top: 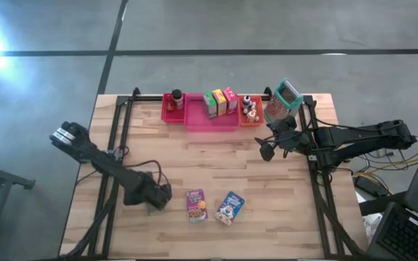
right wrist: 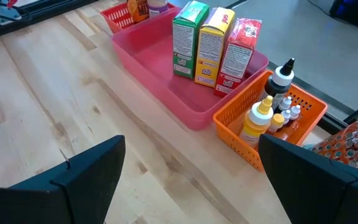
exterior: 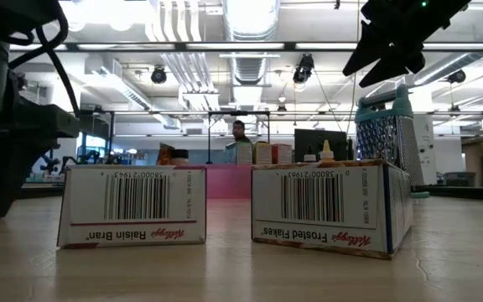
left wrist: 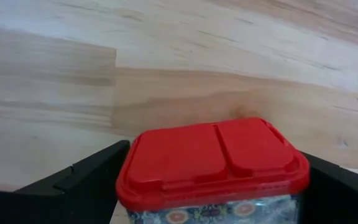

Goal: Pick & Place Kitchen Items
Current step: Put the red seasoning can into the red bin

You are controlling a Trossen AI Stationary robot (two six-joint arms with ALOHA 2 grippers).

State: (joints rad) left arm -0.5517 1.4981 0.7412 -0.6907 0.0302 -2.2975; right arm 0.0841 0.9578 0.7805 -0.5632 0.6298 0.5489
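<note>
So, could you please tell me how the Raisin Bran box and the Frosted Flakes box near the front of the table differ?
The Raisin Bran box is purple on its top face; the Frosted Flakes box is blue. In the high view, Raisin Bran lies nearly square to the table edge, while Frosted Flakes is turned at an angle. Raisin Bran sits nearer the left arm. Both lie flat, apart, with white barcode ends.

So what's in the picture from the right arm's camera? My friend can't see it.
A long pink tray on a wooden table holds three upright little boxes: green, yellow and red. Beside it, an orange basket holds small bottles. The right gripper hangs open in front, holding nothing.
</note>
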